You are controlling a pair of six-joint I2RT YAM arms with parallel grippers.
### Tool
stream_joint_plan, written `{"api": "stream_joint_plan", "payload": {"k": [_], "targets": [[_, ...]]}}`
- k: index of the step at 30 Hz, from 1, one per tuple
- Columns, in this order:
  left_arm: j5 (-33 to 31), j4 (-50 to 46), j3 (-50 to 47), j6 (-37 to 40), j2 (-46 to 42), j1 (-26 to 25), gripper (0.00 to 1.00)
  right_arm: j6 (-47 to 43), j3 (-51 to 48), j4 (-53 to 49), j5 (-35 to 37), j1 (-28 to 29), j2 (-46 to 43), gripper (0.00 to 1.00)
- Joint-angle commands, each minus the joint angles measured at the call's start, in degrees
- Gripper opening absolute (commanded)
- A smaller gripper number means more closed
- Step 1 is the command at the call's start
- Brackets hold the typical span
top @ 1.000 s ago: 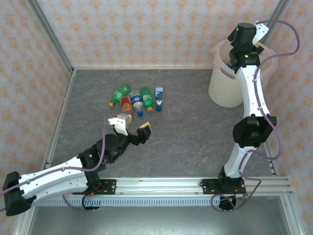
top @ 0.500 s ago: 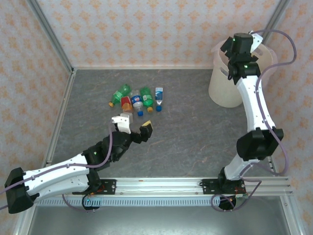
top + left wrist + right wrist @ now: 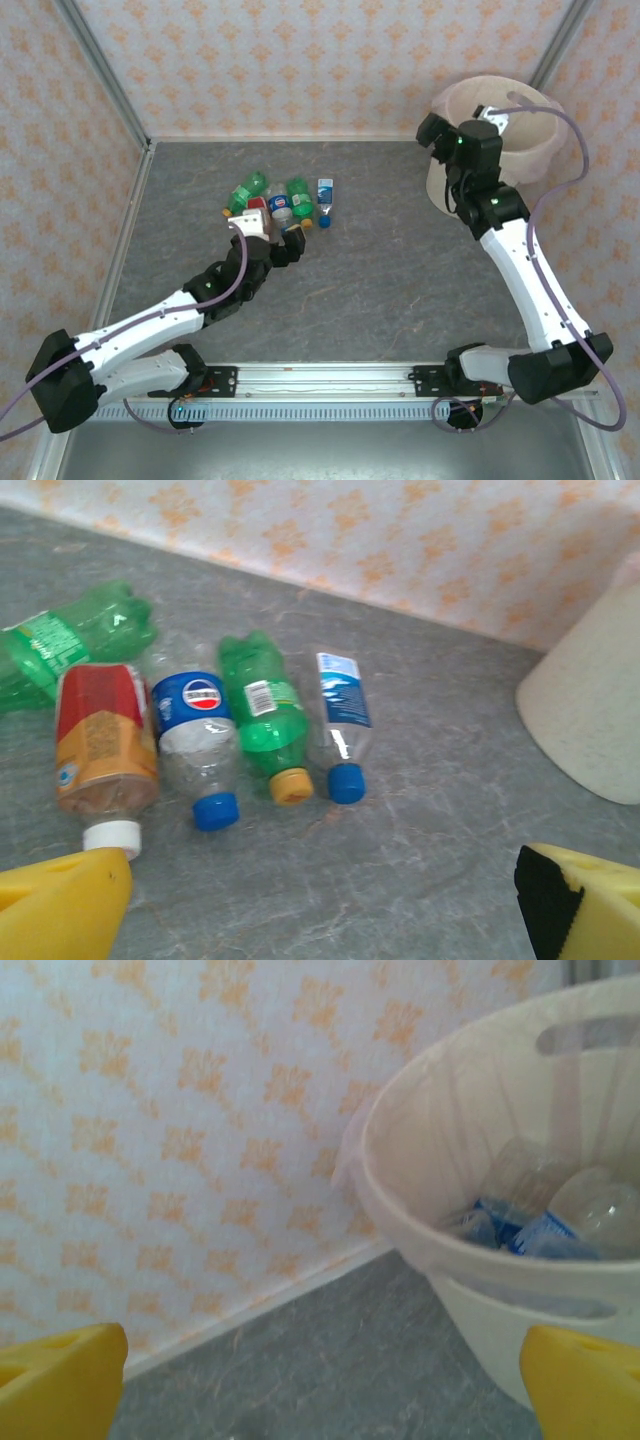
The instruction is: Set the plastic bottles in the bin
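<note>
Holding the left gripper (image 3: 272, 236) wide open and empty, I see its yellow fingertips (image 3: 62, 900) just near of a row of plastic bottles (image 3: 215, 715) on the grey table (image 3: 400, 270), left of centre. Four lie with their long axes running near to far and caps toward the gripper; the leftmost green bottle (image 3: 75, 638) slants away to the left. Since a second ago this gripper has moved farther out, right up to the row, which has not shifted. The right gripper (image 3: 462, 120), also open with nothing between its fingers, has swung from above the bin (image 3: 520, 150) to its left rim. The row is crushed: a red-and-orange labelled bottle (image 3: 100, 745) with a white cap, a Pepsi bottle (image 3: 195, 735) with a blue cap, a green bottle with an orange cap (image 3: 265, 710), and a clear blue-labelled bottle (image 3: 340, 715) with a blue cap. The pale bin stands at the far right, with clear bottles inside (image 3: 545, 1222).
</note>
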Motion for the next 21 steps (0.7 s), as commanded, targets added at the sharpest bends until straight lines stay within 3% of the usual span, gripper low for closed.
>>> {"api": "stream_joint_plan", "payload": {"k": [1, 9, 14, 21], "targets": [[2.39, -5.51, 3.03, -4.12, 2.55, 3.65, 0.99, -0.72, -3.14, 1.90, -1.26, 1.46, -2.86, 1.00], [10.80, -7.37, 5.31, -6.56, 11.14, 14.06, 0.96, -0.20, -9.94, 4.72, -10.73, 4.41, -10.76, 1.00], [15.80, -6.61, 6.02, -7.96, 16.46, 19.13, 0.89, -0.91, -11.32, 4.38, -11.85, 5.97, -12.77, 1.00], [18.01, -6.70, 9.11, -7.55, 24.46, 22.21, 0.76, -2.05, -14.03, 4.84, -12.02, 5.92, -14.87, 1.00]]}}
